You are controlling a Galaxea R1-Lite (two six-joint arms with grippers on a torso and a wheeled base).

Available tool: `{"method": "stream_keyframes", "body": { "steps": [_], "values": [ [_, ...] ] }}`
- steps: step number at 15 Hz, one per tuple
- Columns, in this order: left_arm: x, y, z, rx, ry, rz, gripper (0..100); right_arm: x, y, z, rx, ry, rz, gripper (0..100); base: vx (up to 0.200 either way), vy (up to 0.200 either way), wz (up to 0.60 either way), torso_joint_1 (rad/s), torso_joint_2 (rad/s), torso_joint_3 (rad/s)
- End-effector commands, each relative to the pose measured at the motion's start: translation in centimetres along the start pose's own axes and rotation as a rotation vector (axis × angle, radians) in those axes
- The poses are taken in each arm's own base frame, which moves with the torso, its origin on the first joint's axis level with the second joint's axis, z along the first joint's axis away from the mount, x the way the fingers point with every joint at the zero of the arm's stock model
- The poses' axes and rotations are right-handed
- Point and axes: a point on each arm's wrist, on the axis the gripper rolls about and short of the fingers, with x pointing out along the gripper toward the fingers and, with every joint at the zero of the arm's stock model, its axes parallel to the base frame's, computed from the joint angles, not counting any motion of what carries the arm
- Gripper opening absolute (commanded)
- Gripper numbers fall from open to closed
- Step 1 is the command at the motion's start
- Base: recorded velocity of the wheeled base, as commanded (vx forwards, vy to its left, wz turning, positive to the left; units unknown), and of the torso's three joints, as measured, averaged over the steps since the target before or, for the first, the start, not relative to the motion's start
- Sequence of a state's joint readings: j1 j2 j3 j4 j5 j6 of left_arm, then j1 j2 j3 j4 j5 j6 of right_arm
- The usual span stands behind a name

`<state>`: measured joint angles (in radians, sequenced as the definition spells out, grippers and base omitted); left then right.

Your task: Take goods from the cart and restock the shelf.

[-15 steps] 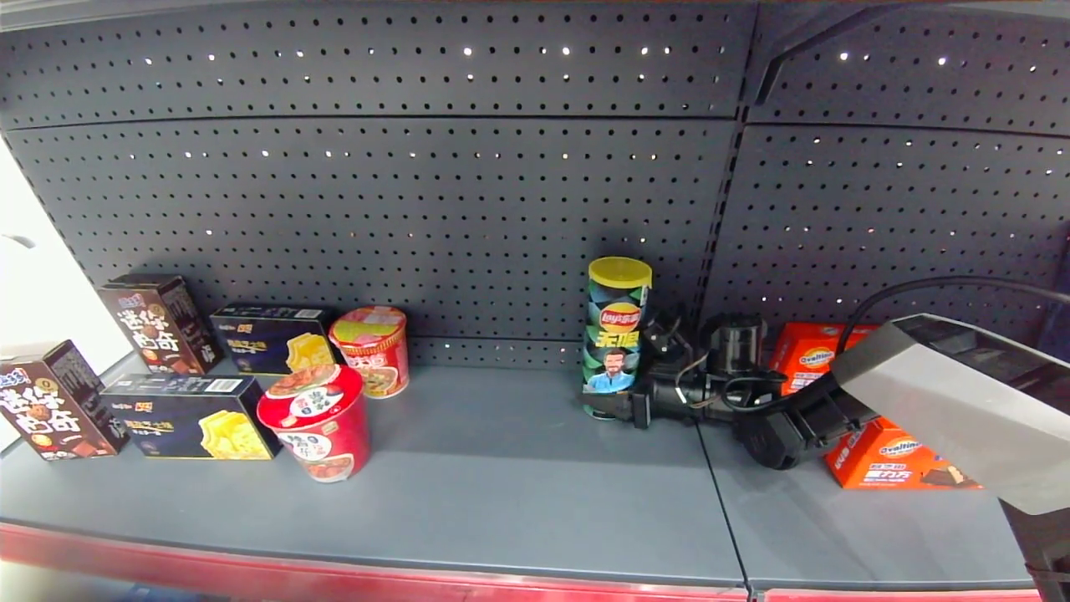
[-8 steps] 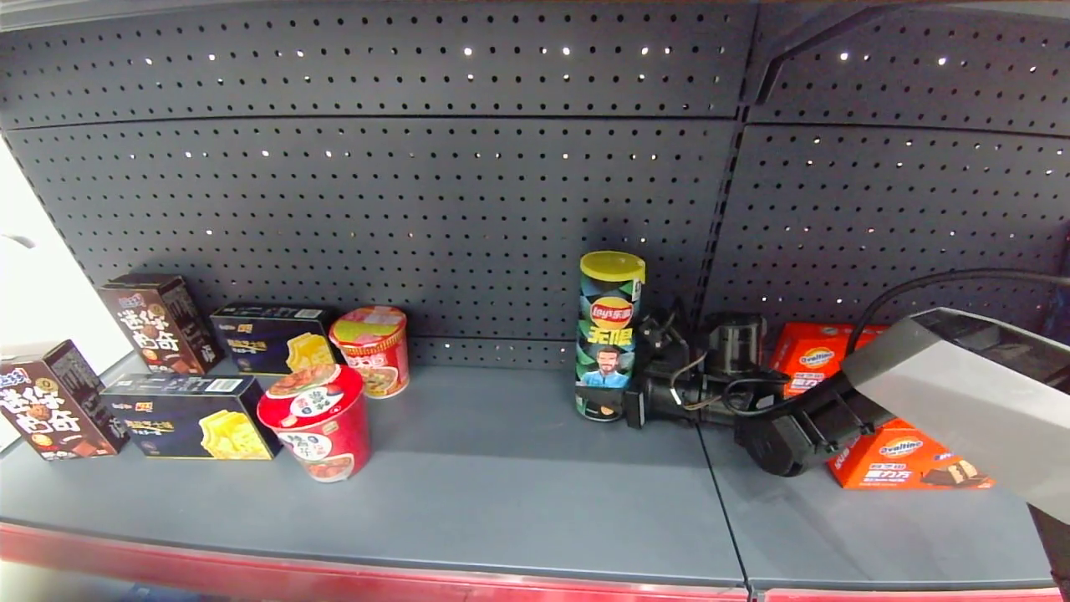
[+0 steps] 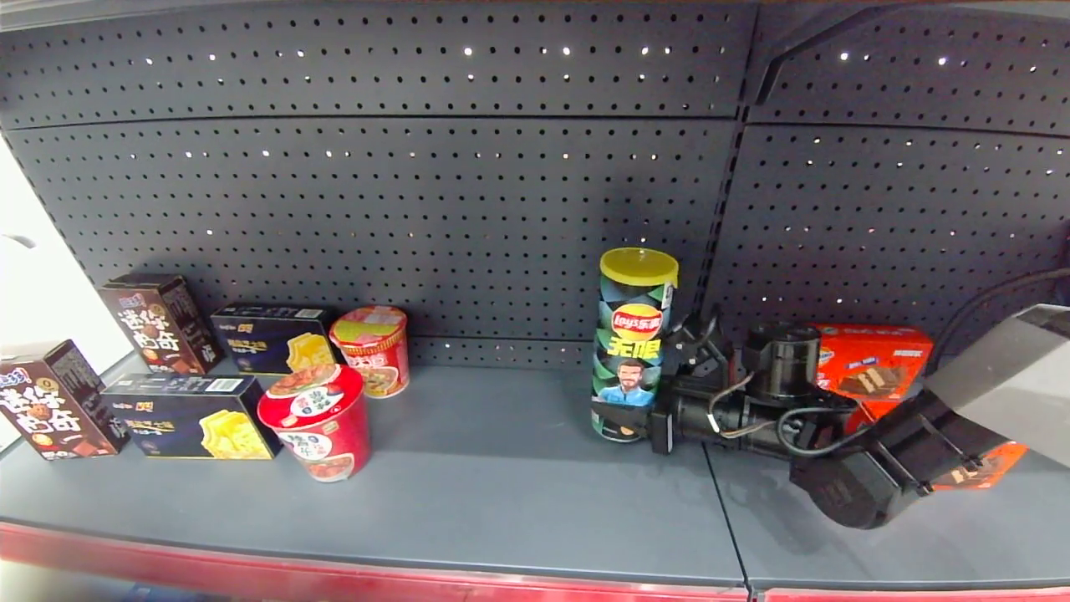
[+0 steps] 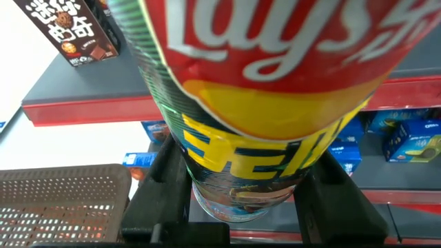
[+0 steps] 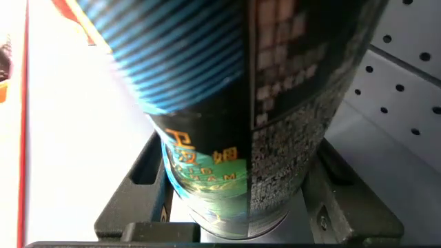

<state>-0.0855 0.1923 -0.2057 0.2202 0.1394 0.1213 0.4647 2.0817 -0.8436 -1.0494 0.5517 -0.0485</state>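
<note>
A tall chips can (image 3: 637, 339) with a yellow lid stands upright at the middle of the grey shelf (image 3: 501, 485), near the pegboard. My right gripper (image 3: 625, 418) comes in from the right and is shut on its lower part. I cannot tell whether its base touches the board. The right wrist view has the same can (image 5: 234, 138) clamped between the black fingers (image 5: 138, 186) of the right gripper (image 5: 234, 200). My left gripper (image 4: 251, 200) is shut on a second chips can (image 4: 275, 103), held near the cart basket (image 4: 55, 200).
Two red noodle cups (image 3: 322, 422), dark blue boxes (image 3: 188, 418) and brown snack boxes (image 3: 50, 401) fill the shelf's left side. Orange boxes (image 3: 873, 364) sit behind my right arm. Bare shelf lies between the cups and the can. A red shelf lip (image 4: 89, 110) is above the basket.
The right gripper has carried the can first slightly left, then right and nearer. The orange boxes behind the arm have stayed put. The goods on the left have stayed put.
</note>
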Motion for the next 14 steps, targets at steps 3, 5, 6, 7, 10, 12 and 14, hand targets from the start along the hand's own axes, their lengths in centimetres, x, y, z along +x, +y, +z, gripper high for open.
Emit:
{"method": "stream_keyframes", "body": {
  "steps": [3, 5, 6, 7, 10, 12, 14],
  "values": [
    [0.1, -0.1, -1.1, 0.0, 0.005, 0.001, 0, -5.7, 4.1, -0.5, 0.01, -0.015, -0.008, 0, 0.0, 0.0, 0.0, 0.0, 0.0, 0.0],
    [0.2, -0.2, -1.4, 0.002, 0.011, -0.001, 0, -6.9, 5.1, -1.4, 0.03, -0.035, 0.001, 0, 0.0, 0.0, 0.0, 0.0, 0.0, 0.0],
    [0.2, -0.2, -1.4, 0.001, 0.011, 0.0, 0, -7.5, 5.8, -1.8, 0.031, -0.05, 0.01, 0, 0.0, 0.0, 0.0, 0.0, 0.0, 0.0],
    [0.2, -0.2, -1.4, 0.001, 0.01, 0.0, 0, -7.5, 5.9, -2.0, 0.03, -0.052, 0.013, 0, 0.0, 0.0, 0.0, 0.0, 0.0, 0.0],
    [0.1, -0.2, -1.3, 0.0, 0.006, 0.005, 0, -8.4, 7.4, -3.5, 0.037, -0.034, 0.042, 0, 0.0, 0.0, 0.0, 0.0, 0.0, 0.0],
    [0.1, -0.2, -1.2, -0.003, 0.004, 0.014, 0, -8.3, 7.5, -3.8, 0.041, -0.027, 0.044, 0, 0.0, 0.0, 0.0, 0.0, 0.0, 0.0],
    [0.0, -0.2, -1.1, -0.002, 0.001, 0.016, 0, -7.8, 7.2, -4.3, 0.043, -0.022, 0.044, 0, 0.0, 0.0, 0.0, 0.0, 0.0, 0.0]
  ]
}}
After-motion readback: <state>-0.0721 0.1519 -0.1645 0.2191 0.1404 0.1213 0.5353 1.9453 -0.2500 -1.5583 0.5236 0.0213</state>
